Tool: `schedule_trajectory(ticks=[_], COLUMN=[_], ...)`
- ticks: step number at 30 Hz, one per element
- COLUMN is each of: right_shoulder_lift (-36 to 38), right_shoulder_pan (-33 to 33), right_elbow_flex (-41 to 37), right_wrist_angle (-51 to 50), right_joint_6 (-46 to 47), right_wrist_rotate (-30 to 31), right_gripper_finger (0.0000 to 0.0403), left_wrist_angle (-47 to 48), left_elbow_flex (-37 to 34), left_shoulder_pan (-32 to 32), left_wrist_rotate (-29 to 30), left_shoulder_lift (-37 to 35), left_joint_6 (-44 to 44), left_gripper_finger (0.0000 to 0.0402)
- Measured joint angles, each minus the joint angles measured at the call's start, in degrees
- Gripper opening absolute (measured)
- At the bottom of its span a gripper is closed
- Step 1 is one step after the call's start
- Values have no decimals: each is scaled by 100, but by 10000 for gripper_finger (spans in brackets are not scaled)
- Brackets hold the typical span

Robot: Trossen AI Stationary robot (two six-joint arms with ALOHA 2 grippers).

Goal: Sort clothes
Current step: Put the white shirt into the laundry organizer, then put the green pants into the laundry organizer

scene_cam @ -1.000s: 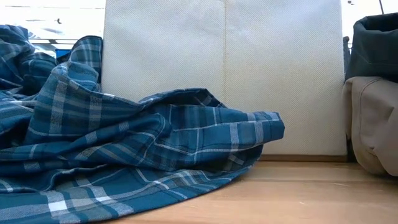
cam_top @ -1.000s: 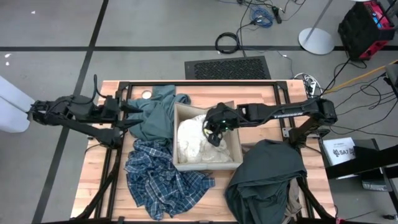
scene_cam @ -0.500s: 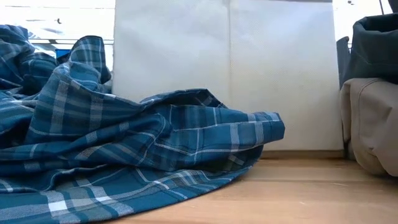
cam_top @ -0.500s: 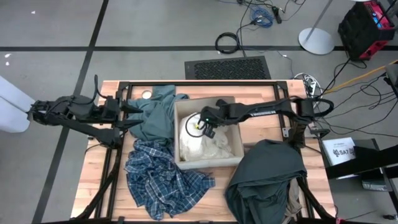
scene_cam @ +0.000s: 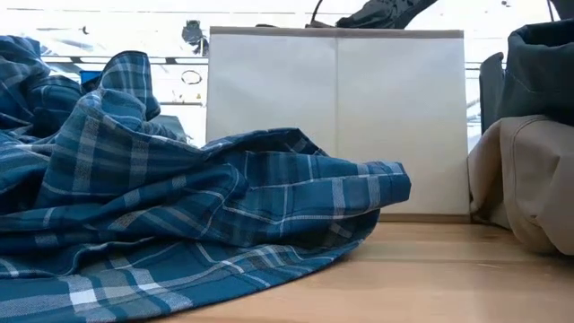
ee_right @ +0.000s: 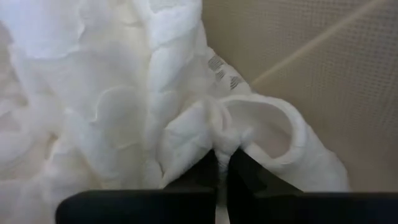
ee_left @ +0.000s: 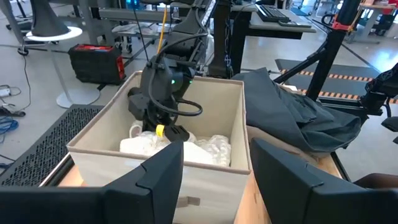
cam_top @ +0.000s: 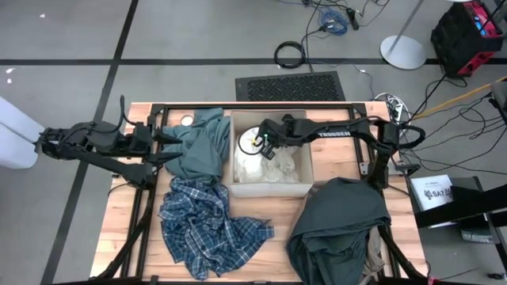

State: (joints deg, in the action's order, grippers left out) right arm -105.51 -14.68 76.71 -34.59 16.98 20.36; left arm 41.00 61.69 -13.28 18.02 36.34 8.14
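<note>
Right gripper [ee_right: 222, 163] is down inside the beige fabric box [cam_top: 269, 187], near its middle, fingers pinched tight on a fold of the white garment [cam_top: 269, 168]; the rest of that garment lies bunched on the box floor. Left gripper [ee_left: 214, 163] waits at the table's left edge with its fingers parted and nothing between them, facing the box. Teal-green garment [cam_top: 200, 146] is heaped against the box's left wall, so no free gap on that side. Plaid shirt [cam_top: 204, 226] is spread over the front-left of the table [cam_top: 273, 252], its hem just short of the box front. Dark grey-green garment [cam_top: 337, 226] lies draped at front right, touching the box's right front corner, with a strip of khaki [cam_top: 372, 252] showing beneath it.
</note>
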Motion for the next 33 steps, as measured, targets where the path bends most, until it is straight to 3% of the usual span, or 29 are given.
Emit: schedule_trajectory(ticks=[6, 15, 20, 26, 33], right_shoulder_lift=[126, 377, 376, 382, 376], right_shoulder_pan=[-17, 34, 59, 56, 205], right_elbow_flex=[46, 931, 1748, 2964, 4354], right_wrist_angle=[-112, -1086, -1967, -3283, -4435], right_joint_6=[-212, -215, -160, -4, 503], right_wrist_rotate=[-571, -1042, -1051, -1081, -1621], right_gripper_finger=[26, 154, 204, 224, 221], left_wrist_angle=[4, 7, 15, 72, 269], left_elbow_flex=[0, 0, 0, 0, 0], left_shoulder_pan=[0, 0, 0, 0, 0], left_wrist_rotate=[0, 0, 0, 0, 0], left_shoulder_lift=[0, 1, 0, 0, 0], left_joint_6=[-2, 9, 9, 11, 56], left_gripper_finger=[196, 196, 196, 196, 196])
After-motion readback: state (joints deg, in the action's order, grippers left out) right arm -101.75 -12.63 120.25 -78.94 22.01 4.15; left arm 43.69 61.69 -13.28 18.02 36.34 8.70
